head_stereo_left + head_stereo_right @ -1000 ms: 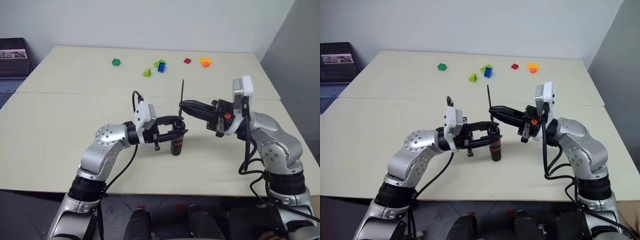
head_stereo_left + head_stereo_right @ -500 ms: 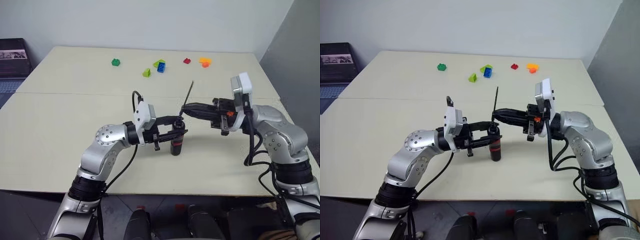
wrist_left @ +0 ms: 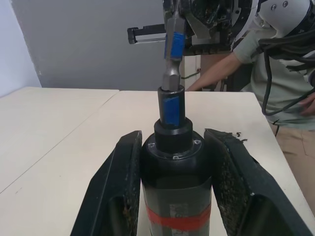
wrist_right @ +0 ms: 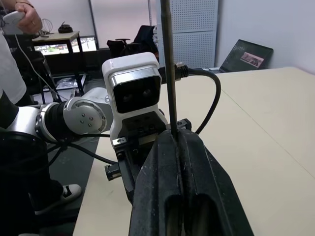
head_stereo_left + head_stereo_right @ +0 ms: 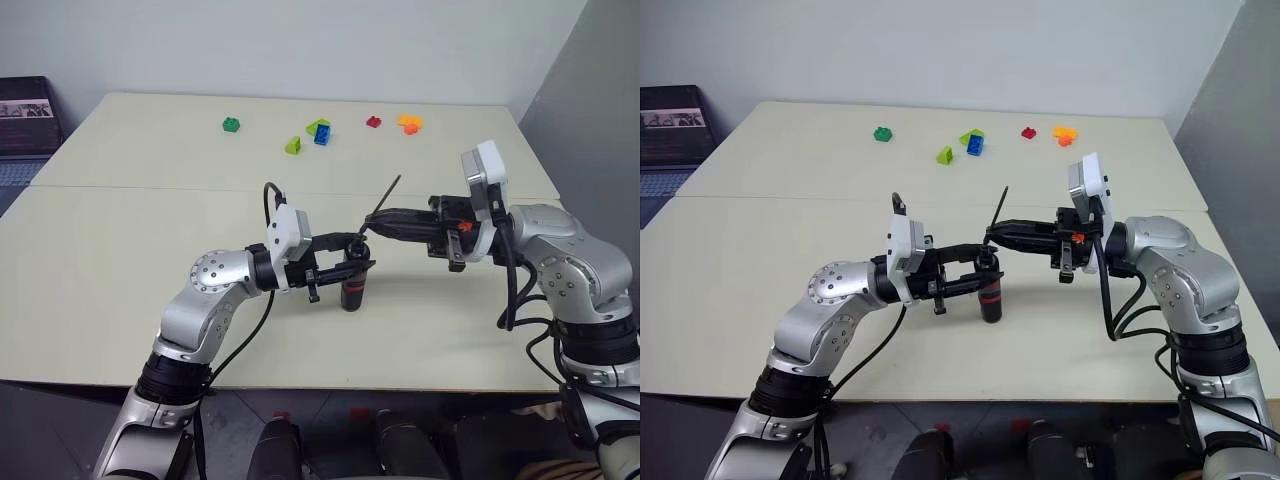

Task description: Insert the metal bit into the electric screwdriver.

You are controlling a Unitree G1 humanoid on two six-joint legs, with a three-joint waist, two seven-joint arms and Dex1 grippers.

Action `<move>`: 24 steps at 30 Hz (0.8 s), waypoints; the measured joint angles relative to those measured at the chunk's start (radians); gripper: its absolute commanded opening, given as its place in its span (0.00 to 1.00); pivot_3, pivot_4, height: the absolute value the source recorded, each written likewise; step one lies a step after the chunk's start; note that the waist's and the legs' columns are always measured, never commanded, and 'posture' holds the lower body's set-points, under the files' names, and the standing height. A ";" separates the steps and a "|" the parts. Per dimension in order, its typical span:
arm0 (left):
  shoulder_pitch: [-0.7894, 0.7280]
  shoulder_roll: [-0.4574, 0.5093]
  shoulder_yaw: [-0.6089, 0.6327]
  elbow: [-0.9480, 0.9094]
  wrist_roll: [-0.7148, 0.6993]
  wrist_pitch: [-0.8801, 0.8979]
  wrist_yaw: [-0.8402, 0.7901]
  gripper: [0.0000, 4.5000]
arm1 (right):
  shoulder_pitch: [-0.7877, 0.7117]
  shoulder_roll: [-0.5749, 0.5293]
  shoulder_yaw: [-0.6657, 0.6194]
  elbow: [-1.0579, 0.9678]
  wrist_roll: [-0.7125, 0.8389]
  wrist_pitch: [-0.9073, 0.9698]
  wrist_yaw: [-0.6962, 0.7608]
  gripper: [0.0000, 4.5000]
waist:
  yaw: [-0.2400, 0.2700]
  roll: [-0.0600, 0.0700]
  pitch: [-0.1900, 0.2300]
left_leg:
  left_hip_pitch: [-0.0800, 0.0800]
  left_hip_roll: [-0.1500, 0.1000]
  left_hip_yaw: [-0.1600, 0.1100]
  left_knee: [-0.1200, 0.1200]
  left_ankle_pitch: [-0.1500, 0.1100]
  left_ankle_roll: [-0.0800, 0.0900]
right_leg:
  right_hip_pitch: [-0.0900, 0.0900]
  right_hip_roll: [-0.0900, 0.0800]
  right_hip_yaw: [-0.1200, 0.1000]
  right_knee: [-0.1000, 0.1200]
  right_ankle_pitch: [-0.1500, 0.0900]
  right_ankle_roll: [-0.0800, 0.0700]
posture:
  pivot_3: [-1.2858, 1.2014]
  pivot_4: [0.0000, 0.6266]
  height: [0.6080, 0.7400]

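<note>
The electric screwdriver [image 5: 352, 285] stands upright just above the table, a black body with a red band, and my left gripper [image 5: 354, 264] is shut on it from the left. In the left wrist view its nose [image 3: 171, 105] points up between the fingers [image 3: 120, 167]. My right gripper [image 5: 371, 226] reaches in level from the right, shut on the metal bit [image 5: 386, 198]. The thin rod leans with its top toward the right. The bit's lower end [image 3: 173, 49] meets the mouth of the nose; how deep it sits I cannot tell.
Small toy bricks lie at the table's far side: green [image 5: 232, 124], light green [image 5: 294, 145], blue [image 5: 322, 135], red [image 5: 374, 121], orange [image 5: 410, 123]. A dark laptop [image 5: 25, 115] sits beyond the left edge. A person's arm [image 3: 221, 73] shows past the table.
The right arm has swung its elbow outward and the bit has tipped from upright to leaning right at the top. The left gripper and screwdriver have stayed put.
</note>
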 measured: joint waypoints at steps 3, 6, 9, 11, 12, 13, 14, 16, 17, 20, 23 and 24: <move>0.000 0.000 -0.002 0.000 0.001 -0.003 0.000 0.36 | 0.000 0.006 -0.003 -0.013 0.003 0.017 -0.019 0.00 | 0.000 0.000 0.000 | 0.000 0.000 0.000 0.000 0.000 0.000 | 0.000 0.000 0.000 0.000 0.000 0.000 | 0.52 0.24 1.00; 0.000 0.000 -0.003 0.000 0.001 -0.004 0.000 0.36 | 0.000 0.011 -0.004 -0.018 0.008 0.028 -0.029 0.00 | 0.000 0.000 0.000 | 0.000 0.000 0.000 0.000 0.000 0.000 | 0.000 0.000 0.000 0.000 0.000 0.000 | 0.52 0.24 1.00; 0.000 0.000 -0.004 0.000 0.001 -0.006 0.000 0.36 | 0.000 0.011 -0.005 -0.024 0.015 0.038 -0.042 0.00 | 0.000 0.000 0.000 | 0.000 0.000 0.000 0.000 0.000 0.000 | 0.000 0.000 0.000 0.000 0.000 0.000 | 0.52 0.24 1.00; 0.000 0.000 -0.005 0.000 0.002 -0.008 0.000 0.36 | 0.000 0.012 -0.006 -0.026 0.019 0.044 -0.047 0.00 | 0.000 0.000 0.000 | 0.000 0.000 0.000 0.000 0.000 0.000 | 0.000 0.000 0.000 0.000 0.000 0.000 | 0.52 0.24 1.00; 0.000 0.000 -0.005 0.000 0.003 -0.009 0.000 0.36 | 0.000 0.012 -0.006 -0.027 0.020 0.046 -0.049 0.00 | 0.000 0.000 0.000 | 0.000 0.000 0.000 0.000 0.000 0.000 | 0.000 0.000 0.000 0.000 0.000 0.000 | 0.52 0.24 1.00; 0.000 0.000 -0.005 0.000 0.004 -0.010 0.000 0.36 | 0.000 0.012 -0.007 -0.027 0.022 0.048 -0.051 0.00 | 0.000 0.000 0.000 | 0.000 0.000 0.000 0.000 0.000 0.000 | 0.000 0.000 0.000 0.000 0.000 0.000 | 0.52 0.24 1.00; 0.000 0.000 -0.006 0.000 0.005 -0.012 0.000 0.36 | 0.000 0.012 -0.007 -0.028 0.028 0.053 -0.057 0.00 | 0.000 0.000 0.000 | 0.000 0.000 0.000 0.000 0.000 0.000 | 0.000 0.000 0.000 0.000 0.000 -0.001 | 0.52 0.24 1.00; 0.000 0.000 -0.006 0.000 0.006 -0.014 0.000 0.36 | -0.004 0.012 -0.009 -0.034 0.038 0.068 -0.069 0.00 | 0.000 0.000 0.000 | 0.000 0.000 0.000 0.000 0.000 0.000 | 0.000 0.000 0.000 0.000 0.000 -0.001 | 0.52 0.24 1.00; 0.000 0.000 -0.006 0.000 0.006 -0.014 0.000 0.36 | -0.007 0.011 -0.010 -0.037 0.041 0.074 -0.072 0.00 | 0.000 0.000 0.000 | 0.000 0.000 0.000 0.000 0.000 0.000 | 0.000 0.000 0.000 0.000 0.000 -0.001 | 0.52 0.24 1.00; -0.001 0.000 -0.007 0.000 0.007 -0.016 0.001 0.36 | -0.030 0.010 -0.021 -0.056 0.068 0.088 -0.079 0.00 | 0.000 0.000 0.000 | 0.000 0.000 0.000 0.000 0.000 0.000 | -0.001 0.000 0.000 0.000 0.000 -0.001 | 0.52 0.24 1.00; -0.001 0.000 -0.007 0.001 0.008 -0.017 0.003 0.36 | -0.035 0.004 -0.046 -0.075 0.080 0.093 -0.098 0.00 | 0.000 0.000 0.000 | -0.001 0.000 0.000 0.000 0.000 0.000 | -0.001 0.000 0.000 -0.001 0.000 -0.001 | 0.52 0.24 1.00; -0.001 0.000 -0.007 0.001 0.008 -0.018 0.003 0.36 | -0.035 0.000 -0.047 -0.080 0.081 0.094 -0.107 0.00 | 0.000 0.000 0.000 | -0.001 0.000 0.000 0.000 0.000 0.000 | -0.001 0.000 0.000 -0.001 0.000 -0.001 | 0.52 0.24 1.00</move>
